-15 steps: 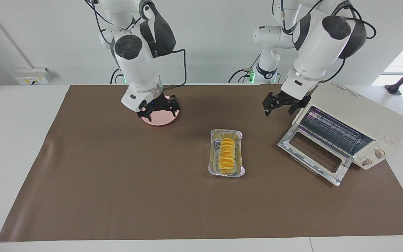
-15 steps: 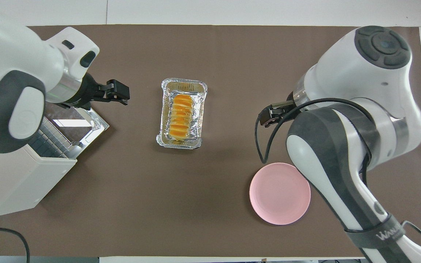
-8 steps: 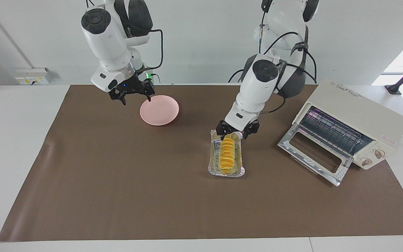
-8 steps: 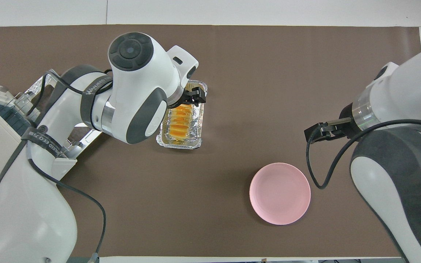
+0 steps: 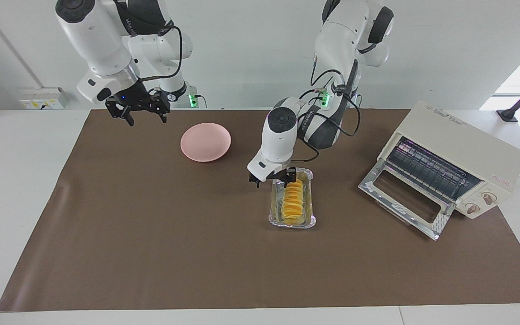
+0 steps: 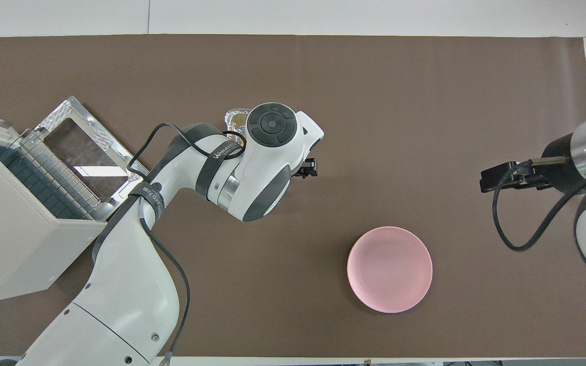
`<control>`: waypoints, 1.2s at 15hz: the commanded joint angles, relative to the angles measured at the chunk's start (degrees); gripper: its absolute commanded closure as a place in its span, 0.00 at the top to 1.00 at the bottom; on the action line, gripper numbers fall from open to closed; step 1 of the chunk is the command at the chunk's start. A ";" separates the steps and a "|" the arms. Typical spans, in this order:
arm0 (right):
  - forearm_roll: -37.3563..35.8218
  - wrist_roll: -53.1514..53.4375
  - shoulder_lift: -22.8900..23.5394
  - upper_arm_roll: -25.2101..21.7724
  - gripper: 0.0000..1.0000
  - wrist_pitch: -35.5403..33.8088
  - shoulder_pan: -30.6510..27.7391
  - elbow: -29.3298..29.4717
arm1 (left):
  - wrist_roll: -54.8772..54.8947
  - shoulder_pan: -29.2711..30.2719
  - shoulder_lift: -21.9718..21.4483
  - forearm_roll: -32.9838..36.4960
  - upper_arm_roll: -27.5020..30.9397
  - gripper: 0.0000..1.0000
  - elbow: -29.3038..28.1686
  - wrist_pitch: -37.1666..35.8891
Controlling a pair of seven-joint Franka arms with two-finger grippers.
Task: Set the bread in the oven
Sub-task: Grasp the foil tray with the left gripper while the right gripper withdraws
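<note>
Two arms work over the brown tabletop: the right hand hangs with fingers spread and empty over the mat at its own arm's end, beside the pink plate. The left hand is low at the foil tray, open, one finger by the bread lying in that tray. Toward the left arm's end stands the oven, its glass door dropped open.

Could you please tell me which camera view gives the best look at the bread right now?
The facing view shows the bread best: nearly its whole ridged length lies visible in the foil tray, with the left tool at the tray's end nearer the robots. In the overhead view the left arm covers it almost entirely.
</note>
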 commanded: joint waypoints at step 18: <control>-4.60 -0.49 1.68 0.36 1.00 -4.72 -1.85 4.19 | -10.70 5.77 2.00 -3.77 12.48 0.00 17.95 -24.72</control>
